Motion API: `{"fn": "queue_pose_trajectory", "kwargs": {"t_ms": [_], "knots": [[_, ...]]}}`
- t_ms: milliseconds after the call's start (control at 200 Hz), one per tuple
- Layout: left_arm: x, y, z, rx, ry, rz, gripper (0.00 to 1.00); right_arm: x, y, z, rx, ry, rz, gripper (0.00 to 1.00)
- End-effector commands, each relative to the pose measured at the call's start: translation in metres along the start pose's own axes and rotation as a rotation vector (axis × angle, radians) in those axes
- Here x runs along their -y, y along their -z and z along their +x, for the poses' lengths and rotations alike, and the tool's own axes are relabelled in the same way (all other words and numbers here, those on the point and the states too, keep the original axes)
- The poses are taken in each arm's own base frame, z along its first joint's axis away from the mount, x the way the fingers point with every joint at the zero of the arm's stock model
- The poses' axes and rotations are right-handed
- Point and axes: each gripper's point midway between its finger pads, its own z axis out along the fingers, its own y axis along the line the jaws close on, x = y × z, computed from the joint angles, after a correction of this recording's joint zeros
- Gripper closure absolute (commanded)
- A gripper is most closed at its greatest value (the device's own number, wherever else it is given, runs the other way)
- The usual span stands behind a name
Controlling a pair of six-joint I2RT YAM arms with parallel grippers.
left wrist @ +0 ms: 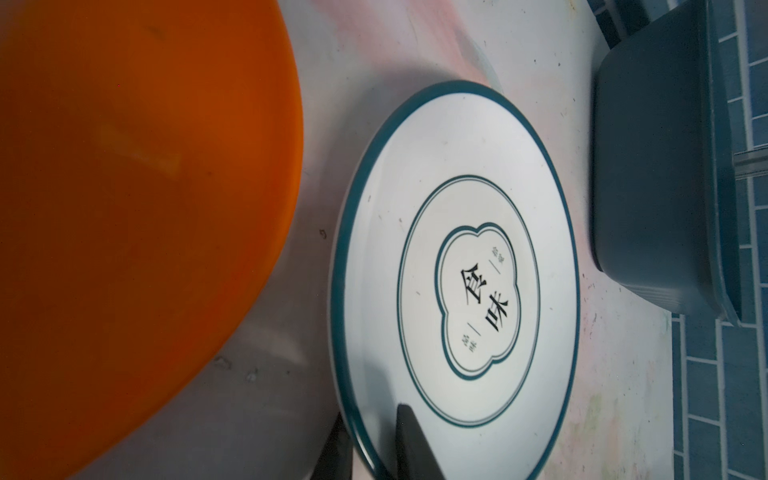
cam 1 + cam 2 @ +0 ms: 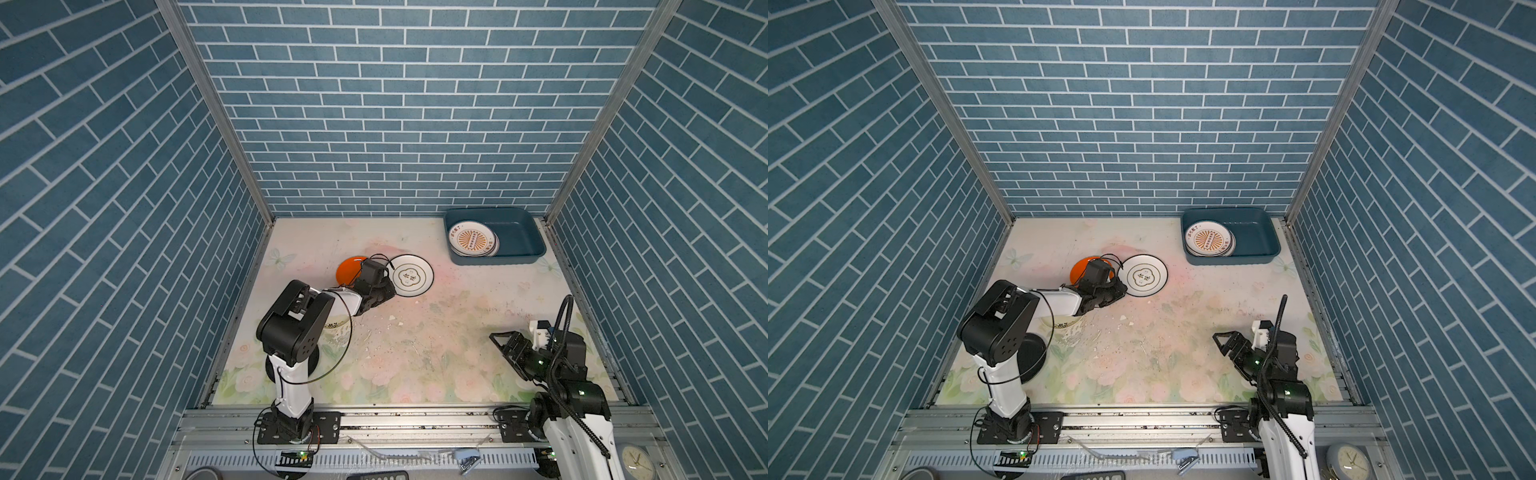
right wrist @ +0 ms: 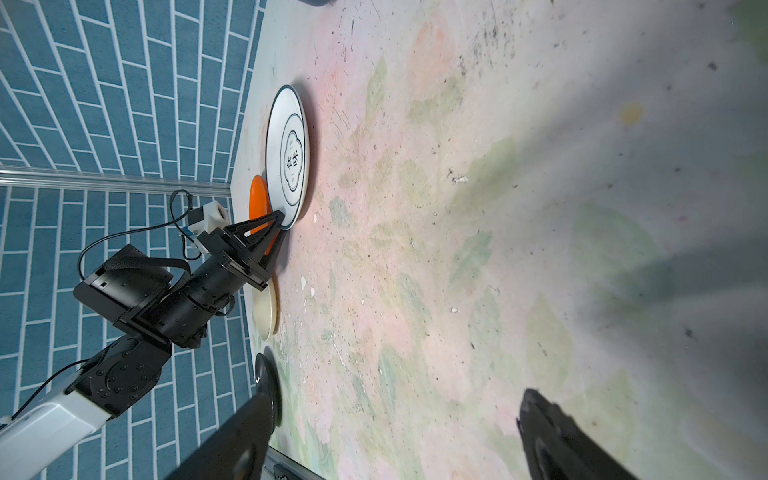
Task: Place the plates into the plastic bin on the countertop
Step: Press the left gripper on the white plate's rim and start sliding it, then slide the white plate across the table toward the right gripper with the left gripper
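Plainly, the left gripper (image 3: 280,218) pinches the near rim of the white teal-rimmed plate (image 2: 412,275) (lying on the countertop (image 2: 457,324), beside the orange plate (image 2: 347,268)); the right gripper (image 3: 392,409) gapes empty, well apart from the plastic bin (image 2: 519,232).

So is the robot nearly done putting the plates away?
Not yet. A stack of plates already sits in the bin. The left gripper pinches the rim of the white plate, lying on the countertop. The orange plate, cream plate and black plate wait near that arm. The right gripper is open, holding nothing.
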Motion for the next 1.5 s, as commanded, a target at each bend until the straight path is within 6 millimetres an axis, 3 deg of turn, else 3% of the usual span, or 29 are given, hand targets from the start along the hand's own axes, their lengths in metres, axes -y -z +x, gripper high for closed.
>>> {"fn": "queue_pose_trajectory", "kwargs": {"t_ms": [0, 550, 660, 960, 1210, 1496], "knots": [[-0.006, -0.004, 0.01, -0.021, -0.001, -0.007, 0.82, -0.004, 0.005, -0.003, 0.01, 0.026, 0.01, 0.08], [0.006, 0.0, 0.007, -0.022, 0.014, 0.038, 0.95, -0.005, 0.005, -0.002, 0.003, 0.015, 0.012, 0.08], [0.011, 0.004, 0.007, -0.026, 0.019, 0.06, 1.0, -0.006, 0.006, -0.003, 0.003, 0.016, 0.01, 0.08], [0.03, 0.027, 0.009, -0.01, 0.04, 0.138, 1.0, -0.011, 0.006, -0.008, 0.018, 0.023, -0.006, 0.08], [0.067, 0.047, 0.025, -0.031, 0.031, 0.243, 1.0, -0.02, 0.004, -0.016, 0.035, 0.011, -0.032, 0.08], [0.127, 0.058, 0.071, -0.088, -0.002, 0.371, 1.0, -0.027, -0.002, -0.026, 0.042, 0.003, -0.064, 0.19]]}}
